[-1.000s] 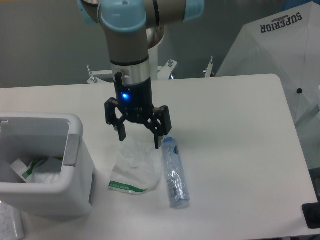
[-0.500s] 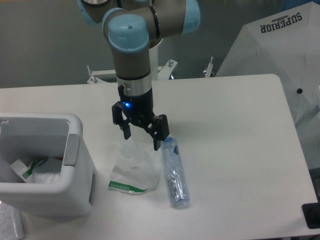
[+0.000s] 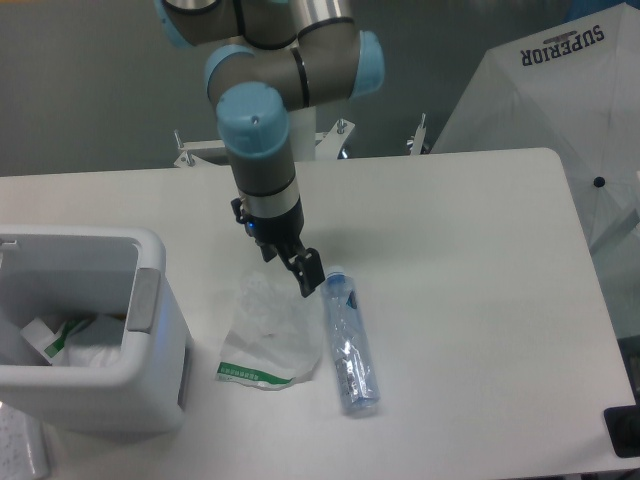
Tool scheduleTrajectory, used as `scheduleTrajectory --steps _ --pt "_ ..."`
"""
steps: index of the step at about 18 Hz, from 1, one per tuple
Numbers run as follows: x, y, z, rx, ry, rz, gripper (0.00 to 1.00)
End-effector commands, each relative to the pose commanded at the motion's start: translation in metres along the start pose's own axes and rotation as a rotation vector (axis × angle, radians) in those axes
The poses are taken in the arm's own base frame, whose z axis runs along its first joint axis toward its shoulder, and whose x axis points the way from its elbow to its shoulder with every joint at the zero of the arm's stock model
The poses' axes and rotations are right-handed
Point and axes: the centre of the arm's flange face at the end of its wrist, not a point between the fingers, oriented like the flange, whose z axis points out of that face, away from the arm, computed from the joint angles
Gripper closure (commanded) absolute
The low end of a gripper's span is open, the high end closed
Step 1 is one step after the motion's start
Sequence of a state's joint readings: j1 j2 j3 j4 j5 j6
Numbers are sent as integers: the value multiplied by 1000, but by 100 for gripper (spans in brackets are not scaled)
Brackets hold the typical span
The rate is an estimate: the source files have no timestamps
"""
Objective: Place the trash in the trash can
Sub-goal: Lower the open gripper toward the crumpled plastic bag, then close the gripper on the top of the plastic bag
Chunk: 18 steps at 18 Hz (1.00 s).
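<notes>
gripper [image 3: 290, 268] seen edge-on low over bag's top edge, can't tell finger spread | plastic bag [image 3: 268, 330] flat mid-table [image 3: 470, 240], green strip toward near edge | bottle [image 3: 350, 345] lying just right of bag | trash can [image 3: 80, 330] at near-left corner

You're looking at a robotics lab: an industrial arm [image 3: 270, 120] is bolted behind a bare white table [image 3: 480, 260], with a grey backdrop and a white photo umbrella [image 3: 560, 100] marked SUPERIOR alongside.
</notes>
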State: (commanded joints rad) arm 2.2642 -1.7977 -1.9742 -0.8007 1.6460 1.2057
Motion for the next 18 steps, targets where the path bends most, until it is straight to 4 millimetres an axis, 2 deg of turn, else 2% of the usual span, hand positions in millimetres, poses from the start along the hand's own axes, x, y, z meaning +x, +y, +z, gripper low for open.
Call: scheduleTrajectory --steps 5,13,18 --pt "8 -14 29 -19 48 21 0" --pt "19 -33 45 -26 73 -11 0" --pt "23 -36 55 -35 91 -15 0"
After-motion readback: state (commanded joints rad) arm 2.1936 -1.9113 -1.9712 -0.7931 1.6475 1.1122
